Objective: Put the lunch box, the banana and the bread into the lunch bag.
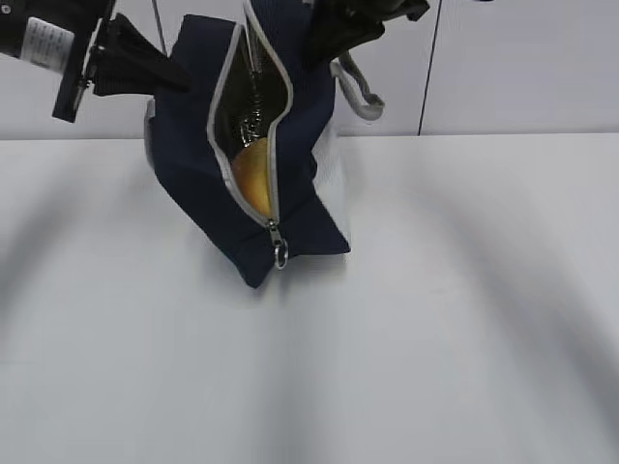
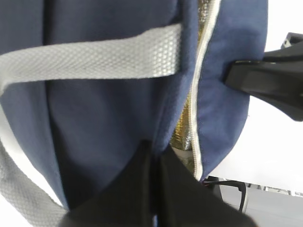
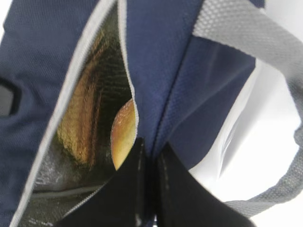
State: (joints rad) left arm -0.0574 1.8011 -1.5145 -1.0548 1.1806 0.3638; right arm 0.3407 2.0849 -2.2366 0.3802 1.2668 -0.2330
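Observation:
The navy lunch bag (image 1: pixel 203 184) hangs tilted above the table with its grey zipper open, held up at the top from both sides. My left gripper (image 1: pixel 172 77) (image 2: pixel 155 158) is shut on the bag's blue fabric at its left side. Pinching the fabric edge beside the zipper opening is my right gripper (image 1: pixel 324 43) (image 3: pixel 151 153), also shut. Inside the foil-lined bag lies a rounded golden-yellow thing (image 1: pixel 253 179) (image 3: pixel 123 135); I cannot tell whether it is the bread or the banana. The lunch box is hidden.
The zipper's ring pull (image 1: pixel 280 253) hangs at the bag's lower end. Grey strap handles (image 1: pixel 360 92) (image 2: pixel 94 59) (image 3: pixel 246 33) loop off the bag's sides. The white table (image 1: pixel 435 319) spreads around the bag, with a pale wall behind.

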